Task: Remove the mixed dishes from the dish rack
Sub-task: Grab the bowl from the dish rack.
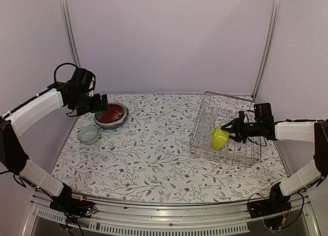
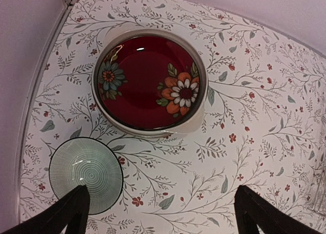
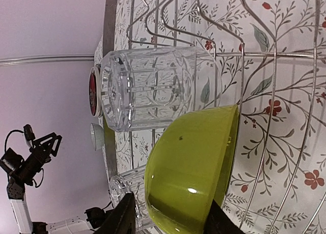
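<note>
Right gripper (image 3: 168,218) closing on lime-green bowl (image 3: 188,163) in dish rack (image 1: 229,96); left gripper (image 2: 163,203) fully spread.

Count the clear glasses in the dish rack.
2. One glass sits in the rack next to the green bowl. A second glass shows only partly past the bowl's edge. Others may be hidden behind the bowl.
</note>
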{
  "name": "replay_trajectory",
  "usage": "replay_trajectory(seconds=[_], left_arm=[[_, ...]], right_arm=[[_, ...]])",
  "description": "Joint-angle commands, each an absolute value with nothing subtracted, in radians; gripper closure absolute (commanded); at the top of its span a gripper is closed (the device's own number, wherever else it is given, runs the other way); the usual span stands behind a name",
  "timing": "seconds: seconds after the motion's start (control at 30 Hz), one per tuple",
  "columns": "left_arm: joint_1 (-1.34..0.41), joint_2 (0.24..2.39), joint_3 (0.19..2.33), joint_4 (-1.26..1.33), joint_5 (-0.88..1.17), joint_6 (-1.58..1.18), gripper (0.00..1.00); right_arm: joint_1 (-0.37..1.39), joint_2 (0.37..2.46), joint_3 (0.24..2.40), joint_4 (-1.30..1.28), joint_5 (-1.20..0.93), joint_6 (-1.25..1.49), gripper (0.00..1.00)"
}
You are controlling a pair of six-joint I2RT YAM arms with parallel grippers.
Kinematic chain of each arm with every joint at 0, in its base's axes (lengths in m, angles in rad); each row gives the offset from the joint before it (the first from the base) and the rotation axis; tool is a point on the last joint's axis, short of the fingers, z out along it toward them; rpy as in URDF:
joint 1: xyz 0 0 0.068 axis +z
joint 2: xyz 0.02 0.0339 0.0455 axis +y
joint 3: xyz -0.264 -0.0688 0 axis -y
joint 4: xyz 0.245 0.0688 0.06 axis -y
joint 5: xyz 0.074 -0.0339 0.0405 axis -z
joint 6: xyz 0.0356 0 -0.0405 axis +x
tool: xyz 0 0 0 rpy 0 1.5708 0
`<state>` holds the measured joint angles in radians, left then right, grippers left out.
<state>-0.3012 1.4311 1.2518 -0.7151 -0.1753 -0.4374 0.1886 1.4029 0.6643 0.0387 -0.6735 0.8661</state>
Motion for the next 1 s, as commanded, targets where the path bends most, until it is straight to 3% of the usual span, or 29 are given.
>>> replay_trajectory(seconds=[0.0,0.13,0.67,0.97], left_arm=[[-0.311,1.430,1.250,-0.699,-0.171,-0.431,0.00],[-0.312,1.434,1.250,-0.695,-0.169,-0.433,0.01],[-0.312,1.439,1.253,-0.694,-0.161,-0.436,0.00],[-0.312,1.438,1.253,-0.692,-0.158,-0.437,0.00]], right_arm=[[0.188,1.432,0.668,0.071,-0.712,0.869,0.65],[0.190,1.442,0.662,0.122,-0.744,0.902,0.76],[0.189,1.401,0.676,0.227,-0.805,1.039,1.00],[0.188,1.371,0.705,0.199,-0.807,1.040,1.00]])
